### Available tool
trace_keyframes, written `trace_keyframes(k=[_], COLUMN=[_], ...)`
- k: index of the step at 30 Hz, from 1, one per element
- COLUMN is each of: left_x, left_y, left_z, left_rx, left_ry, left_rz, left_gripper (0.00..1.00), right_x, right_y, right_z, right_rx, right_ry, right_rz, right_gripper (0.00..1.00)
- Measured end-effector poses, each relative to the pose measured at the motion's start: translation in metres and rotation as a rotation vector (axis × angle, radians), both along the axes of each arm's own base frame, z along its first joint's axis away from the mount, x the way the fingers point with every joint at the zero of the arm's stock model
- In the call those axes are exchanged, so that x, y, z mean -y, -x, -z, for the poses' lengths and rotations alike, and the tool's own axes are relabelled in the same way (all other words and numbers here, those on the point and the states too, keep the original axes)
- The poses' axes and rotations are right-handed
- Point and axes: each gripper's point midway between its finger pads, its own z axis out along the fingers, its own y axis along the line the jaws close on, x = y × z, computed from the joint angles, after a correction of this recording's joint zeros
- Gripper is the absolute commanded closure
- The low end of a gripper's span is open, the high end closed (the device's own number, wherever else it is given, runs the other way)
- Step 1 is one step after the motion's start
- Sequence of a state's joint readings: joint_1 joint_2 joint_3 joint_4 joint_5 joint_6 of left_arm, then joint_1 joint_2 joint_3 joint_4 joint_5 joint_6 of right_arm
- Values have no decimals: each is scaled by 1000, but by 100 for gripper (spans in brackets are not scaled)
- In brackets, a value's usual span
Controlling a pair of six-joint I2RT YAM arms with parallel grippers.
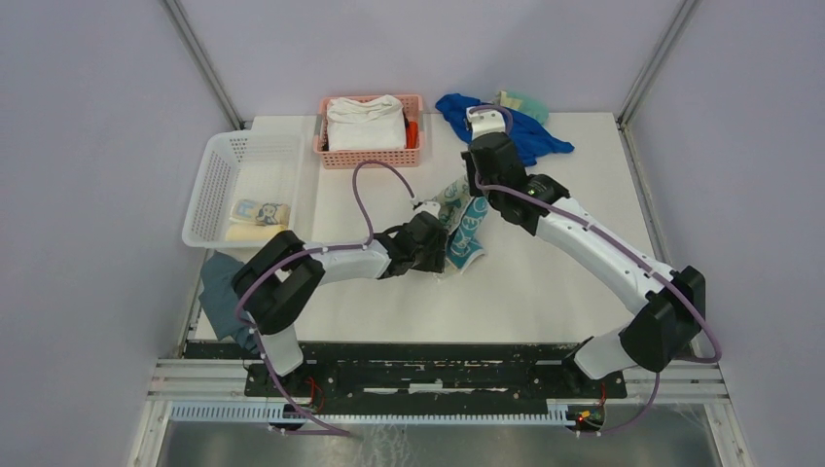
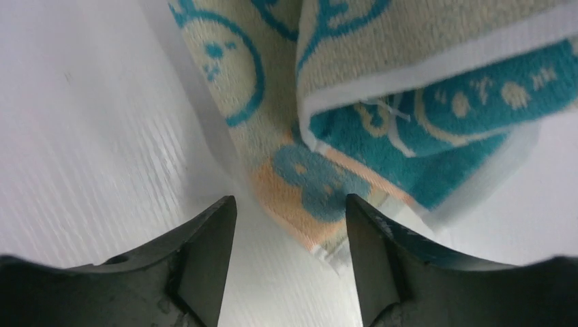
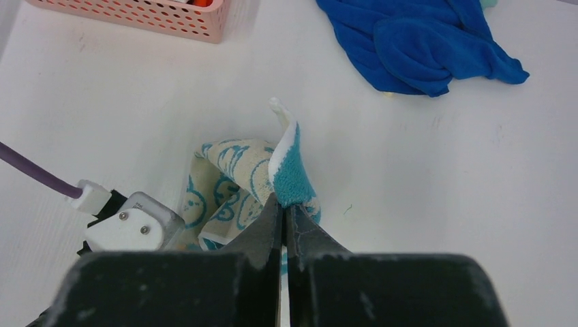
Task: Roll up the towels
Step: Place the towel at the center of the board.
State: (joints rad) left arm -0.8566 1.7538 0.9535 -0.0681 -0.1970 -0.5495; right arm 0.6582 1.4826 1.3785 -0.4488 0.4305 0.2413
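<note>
Your right gripper [image 3: 285, 206] is closed tight on the rabbit-face towel [image 3: 228, 178]. It pinches a teal edge, and the pinched flap stands up just beyond the fingertips. The rest of the cloth hangs down to the table [image 3: 422, 170], ahead of these jaws and a little to their left.

Your left gripper [image 2: 290, 216] is parted to a middle width and holds nothing. The orange and teal corner of the towel lies flat in the gap between its fingers [image 2: 211, 238]. It is nearer to the right finger, which it seems to touch, and apart from the left one. From there the folded cloth runs forward and to the right of the jaws, so I judge that its long axis goes from the left jaws toward the right ones.

The left arm is the nearer one to this free corner. I think you need the corner deeper and more centred between the left fingers before they close. At the tips, a closing may catch only the hem or push the corner aside.
</note>
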Motion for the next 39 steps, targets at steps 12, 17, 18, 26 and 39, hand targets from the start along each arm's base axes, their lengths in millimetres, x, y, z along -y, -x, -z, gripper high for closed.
trace_keyframes(k=[12,17,18,26,39], left_x=[-4,-43,-58,-136,-185], left_y=[-22,-33,-38,-87,-94], left_z=[6,1,-4,-107,-79], left_rx=[96,120,124,278,215], left_ry=[-137,-298,-331,-415,-764], left_rz=[-52,-81,-102,-285,-309], left_gripper=[97,97,97,94,44], right_x=[37,72,79,97,99], right_y=[6,8,10,34,103], right_z=[-27,-38,-42,-69,118], right_rx=[94,134,145,200,-324], right_ry=[14,49,48,-35,65], right_rz=[108,213,230,243,204], right_gripper=[95,94,93,92,45])
